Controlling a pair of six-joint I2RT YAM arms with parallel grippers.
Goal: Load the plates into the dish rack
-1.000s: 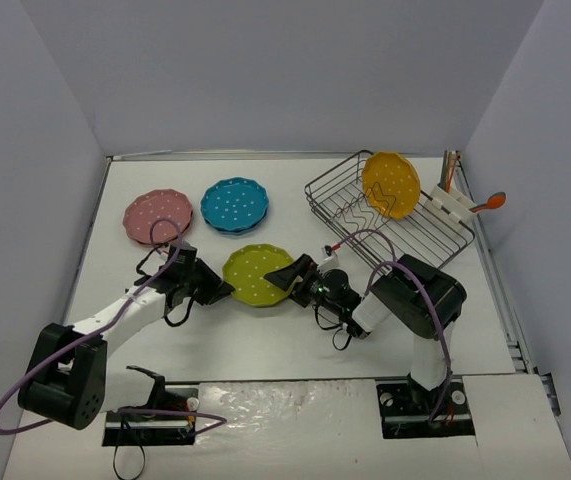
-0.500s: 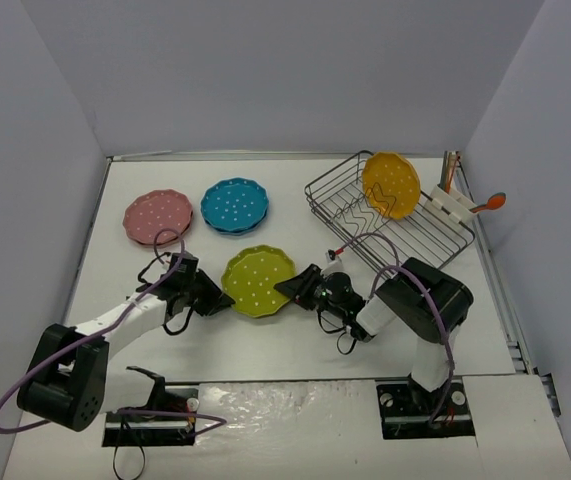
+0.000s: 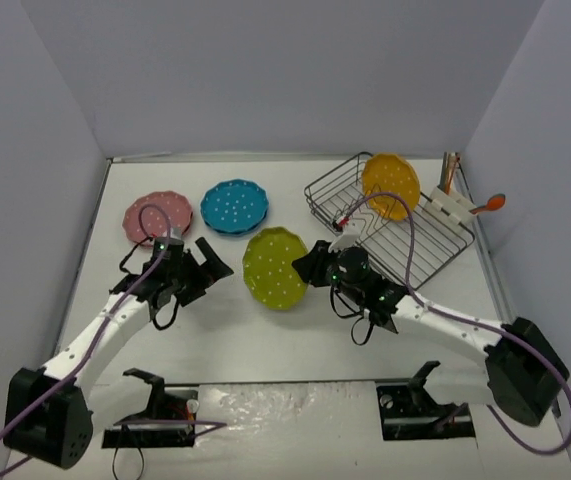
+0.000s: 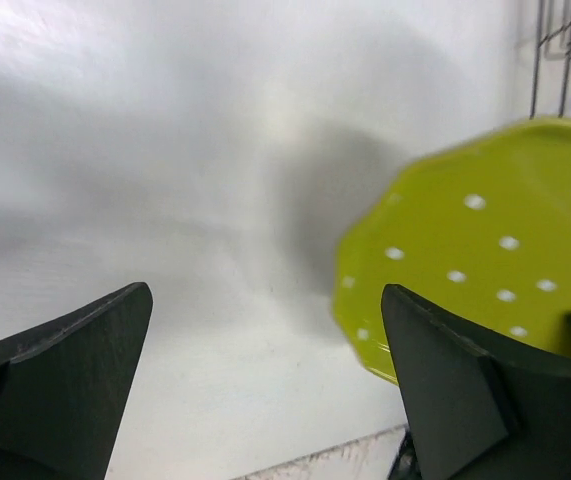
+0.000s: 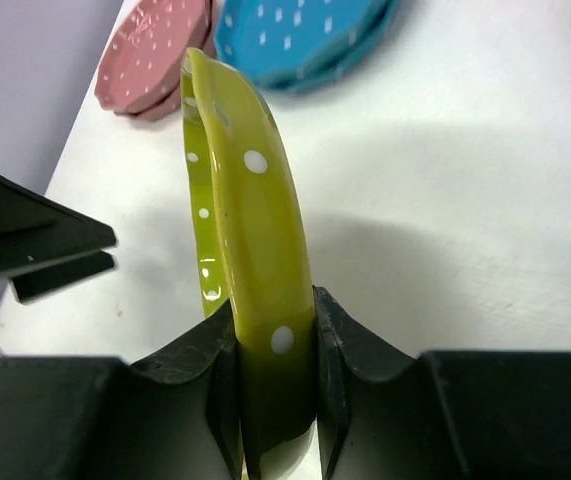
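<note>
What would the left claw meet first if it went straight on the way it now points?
Probably the yellow-green plate, held on edge by the right claw: its rim lies ahead of the left claw, off to one side. Depth is unclear; the centre line may reach the table first.

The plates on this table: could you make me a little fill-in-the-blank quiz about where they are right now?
The gripped plate, clamped in the right gripper, is ____ in colour.
The left gripper stands ____, holding nothing.
The racked plate, standing in the dish rack, is ____.
The pink plate and the blue plate lie on the ____.
Missing words: yellow-green; open; orange; table.
</note>
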